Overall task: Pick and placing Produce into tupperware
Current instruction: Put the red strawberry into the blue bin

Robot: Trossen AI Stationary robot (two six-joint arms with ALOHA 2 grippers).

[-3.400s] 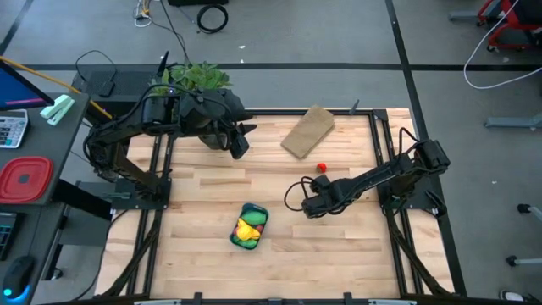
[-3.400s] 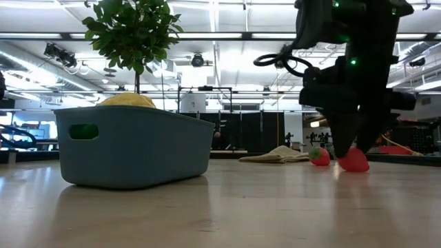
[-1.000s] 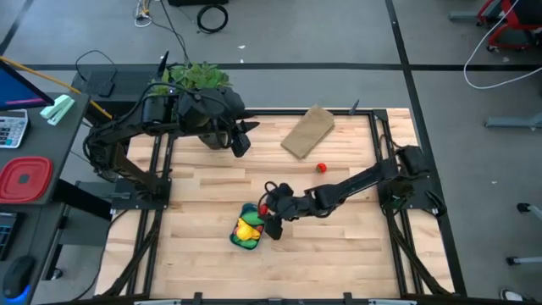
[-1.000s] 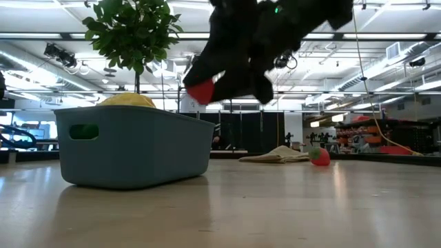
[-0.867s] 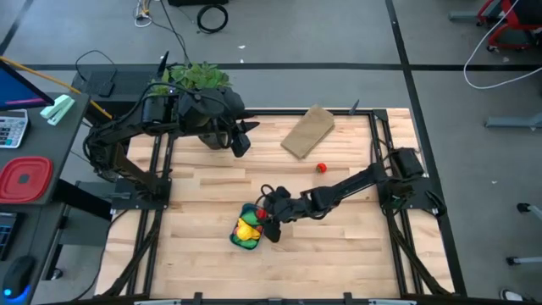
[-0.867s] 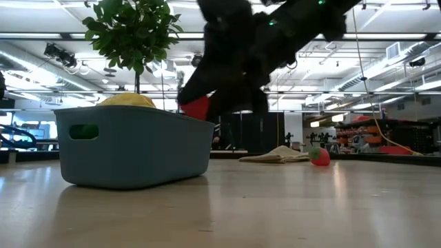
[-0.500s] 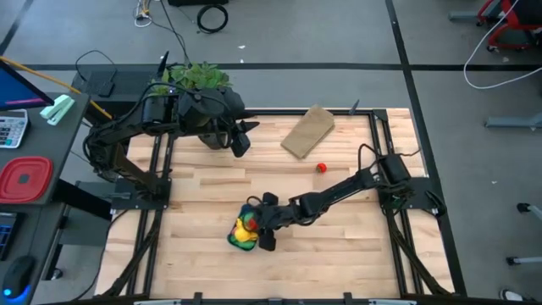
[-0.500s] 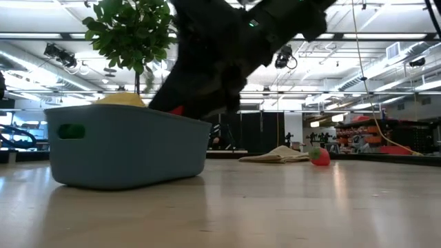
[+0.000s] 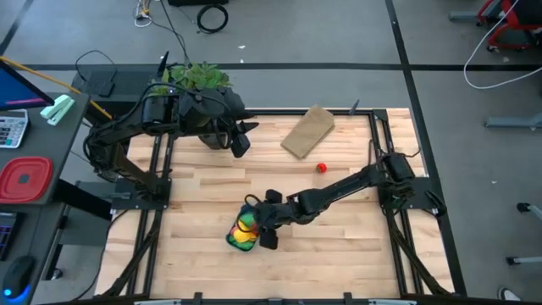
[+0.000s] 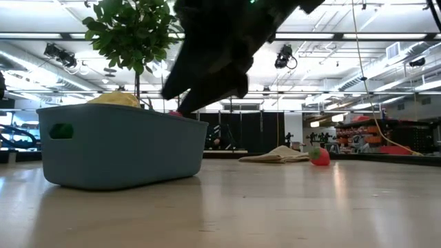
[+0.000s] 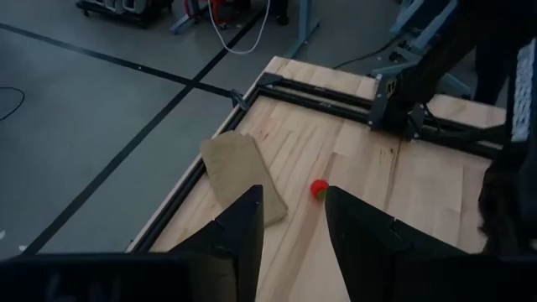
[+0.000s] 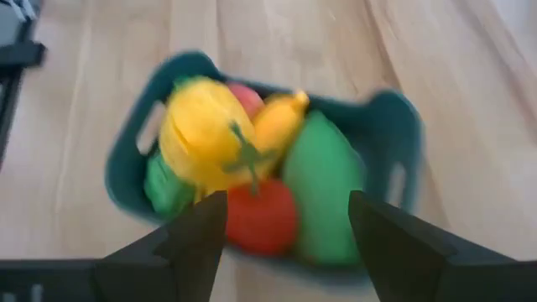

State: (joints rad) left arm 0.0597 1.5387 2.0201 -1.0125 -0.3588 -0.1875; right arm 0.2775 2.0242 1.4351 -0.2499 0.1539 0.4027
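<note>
My right gripper (image 12: 285, 231): fingers spread wide with nothing between them, poised right over the blue tub, at about 6 o'clock on the table.
My right fingers (image 12: 189, 239): two dark prongs framing the tub's contents in my wrist view; a red piece (image 12: 260, 216) lies in the tub just under the gap, free of both prongs.
Blue tub (image 9: 235, 243): on the wooden table (image 9: 339, 246) at roughly 6 o'clock, directly beneath my right gripper (image 9: 264, 224); in the low view it stands flat on the boards (image 10: 117, 148).
Produce in the tub: a yellow piece with a green stem (image 12: 205, 134), a yellow banana (image 12: 277, 117), a large green piece (image 12: 323, 184) and a smaller green piece (image 12: 164, 189), packed close together.
Loose produce: one small red piece (image 9: 321, 168) lies on the table at about 2 o'clock, well apart from the tub; also seen in the low view (image 10: 319, 156).
My left gripper (image 11: 289, 226): fingers partly apart, holding nothing, raised at about 11 o'clock (image 9: 240, 140).
Tan folded cloth (image 9: 308, 131): lying near 1 o'clock, close to the loose red piece.
Potted plant (image 9: 193, 78): beyond the table's edge at about 11 o'clock.
</note>
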